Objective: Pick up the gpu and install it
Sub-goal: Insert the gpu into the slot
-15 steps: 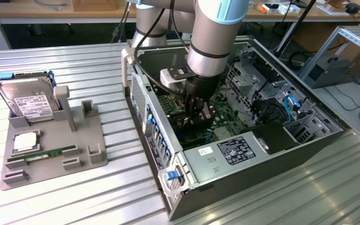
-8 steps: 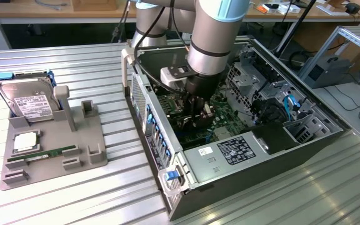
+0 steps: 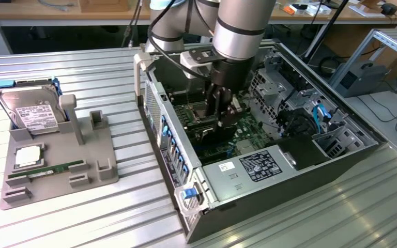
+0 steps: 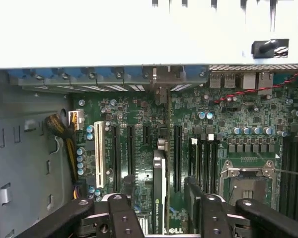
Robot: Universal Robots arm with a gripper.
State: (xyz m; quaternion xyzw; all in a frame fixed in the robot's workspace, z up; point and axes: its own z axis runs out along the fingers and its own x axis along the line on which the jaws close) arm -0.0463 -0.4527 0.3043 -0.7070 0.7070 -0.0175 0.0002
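The gpu (image 4: 159, 171) is a thin dark card standing on edge in a motherboard (image 4: 139, 114) slot, its bracket end toward the rear slot covers (image 4: 161, 79). My gripper (image 4: 160, 192) straddles it with the jaws open: one finger (image 4: 128, 191) and the other finger (image 4: 192, 191) each stand clear of the card's faces. In the exterior view the gripper (image 3: 220, 123) reaches straight down into the open computer case (image 3: 163, 121), hiding part of the card.
A white slot (image 4: 99, 153) and the CPU socket (image 4: 248, 183) flank the card. The power supply (image 3: 254, 165) and drive cages (image 3: 288, 88) crowd the case. On the exterior view's left, a grey holder (image 3: 60, 150) carries a hard drive (image 3: 29, 111) and a RAM stick (image 3: 47, 169).
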